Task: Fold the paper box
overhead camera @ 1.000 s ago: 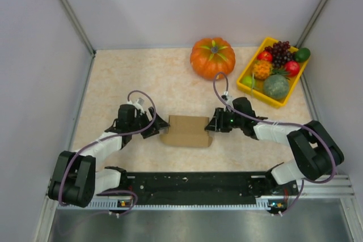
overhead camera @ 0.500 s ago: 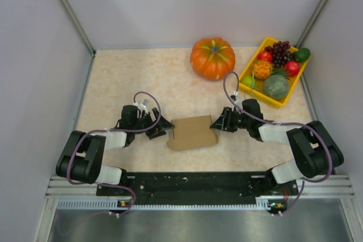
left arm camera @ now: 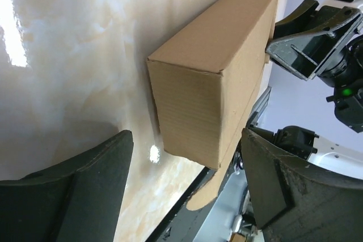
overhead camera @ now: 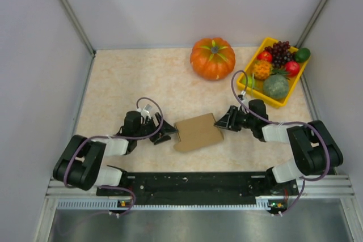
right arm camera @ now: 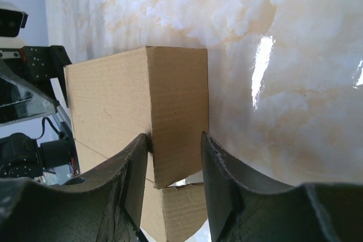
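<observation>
Presently, the paper box (overhead camera: 197, 131) lies on its long side near the middle of the table (overhead camera: 130, 77), slightly skewed, between my two grippers. The pumpkin (overhead camera: 212, 58) sits at the back centre, with the yellow fruit tray (overhead camera: 266, 100) close beside it at the back right.

Left gripper (overhead camera: 168, 135): jaws wide open and holding nothing. In the left wrist view its fingers (left arm camera: 91, 185) flank the box's left end without touching it.

Right gripper (overhead camera: 221, 122): jaws about half closed around the box's right end. In the right wrist view the fingertips (right arm camera: 139, 157) sit right at either side of the narrow end face. I cannot tell whether they actually bite or only straddle it.

Progress, as I judge it: the body already stands as a closed rectangular tube, with top, side and left end faces squared up. What appears unfinished is one loose flap (left arm camera: 205, 196) poking out below the near edge at the left end. A lower panel under the right end also looks not fully seated. I would put the task late on, with tucking and pressing those edges left to do.
</observation>
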Controlling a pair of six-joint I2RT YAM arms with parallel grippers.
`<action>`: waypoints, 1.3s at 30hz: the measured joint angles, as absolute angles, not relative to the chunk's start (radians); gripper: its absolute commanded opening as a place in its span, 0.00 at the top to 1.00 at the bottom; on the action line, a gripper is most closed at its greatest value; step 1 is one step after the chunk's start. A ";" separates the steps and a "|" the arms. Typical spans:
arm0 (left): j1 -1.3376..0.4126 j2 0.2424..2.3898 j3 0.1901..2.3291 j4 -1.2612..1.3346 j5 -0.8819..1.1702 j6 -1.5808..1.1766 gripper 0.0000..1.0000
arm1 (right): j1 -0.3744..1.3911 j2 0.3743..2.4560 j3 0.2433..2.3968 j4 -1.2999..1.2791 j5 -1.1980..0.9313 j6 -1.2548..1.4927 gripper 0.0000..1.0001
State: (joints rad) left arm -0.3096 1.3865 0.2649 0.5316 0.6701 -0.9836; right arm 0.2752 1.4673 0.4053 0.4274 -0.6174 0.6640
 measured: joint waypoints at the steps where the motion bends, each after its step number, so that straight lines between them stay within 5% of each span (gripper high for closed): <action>1: -0.315 1.359 0.259 0.513 0.656 -0.994 0.18 | 0.271 1.467 0.405 0.428 -0.618 0.666 0.60; 23: -0.494 1.313 0.192 0.611 0.428 -1.180 0.14 | 0.178 1.486 0.400 0.448 -0.612 0.751 0.66; 30: -0.522 1.476 0.184 0.888 0.429 -1.251 0.09 | 0.160 1.488 0.400 0.459 -0.595 0.761 0.66; 39: -0.583 1.566 0.157 1.205 0.375 -1.304 0.14 | 0.149 1.488 0.400 0.472 -0.579 0.760 0.66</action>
